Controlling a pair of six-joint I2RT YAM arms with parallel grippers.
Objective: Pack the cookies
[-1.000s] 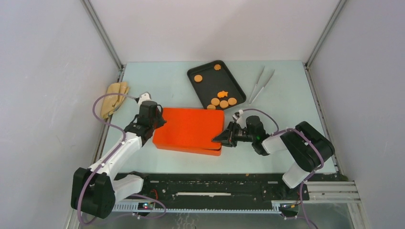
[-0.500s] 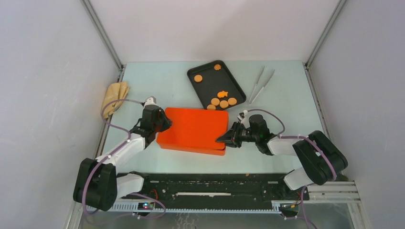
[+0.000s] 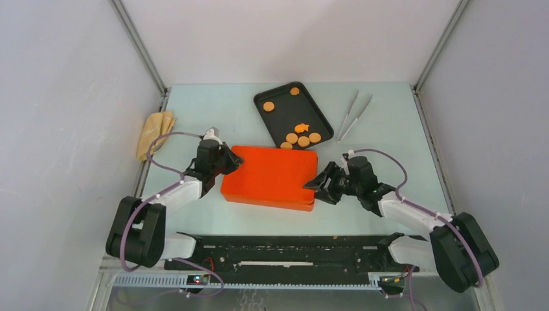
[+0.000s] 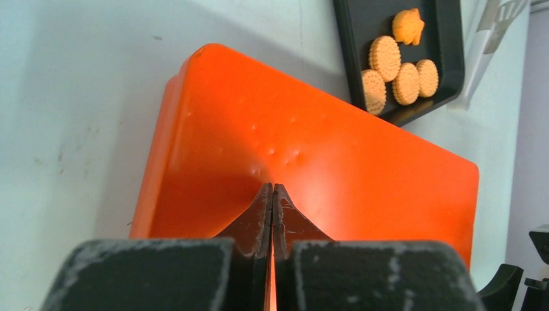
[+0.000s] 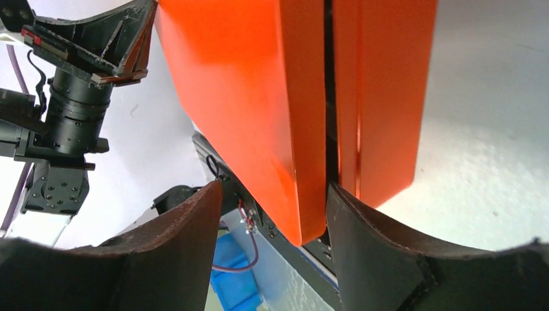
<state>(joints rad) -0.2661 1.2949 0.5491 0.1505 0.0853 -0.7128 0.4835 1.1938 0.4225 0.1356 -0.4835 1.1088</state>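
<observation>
The cookies (image 3: 302, 135) lie in the black tray (image 3: 282, 116) at the far middle of the table (image 3: 388, 149). A cluster of round orange-brown discs and one fish-shaped piece sits at the tray's near end, and two more discs lie apart toward its far end. None of them are in my grip.

Just in front of the tray sits the orange box (image 3: 272, 176), with its lid down. The box's far edge is close to the tray's near corner.

My left gripper (image 3: 233, 162) is clenched tight, fingers pressed together with nothing between them. Its tips rest against the lid near the box's left end.

My right gripper (image 3: 320, 184) is at the box's right end with its jaws spread wide. They straddle the lid's edge, and a gap shows on one side, so it is released rather than gripping.

A pair of metal tongs (image 3: 353, 115) lies to the right of the tray. A tan cloth (image 3: 155, 133) is bunched at the table's left edge.
</observation>
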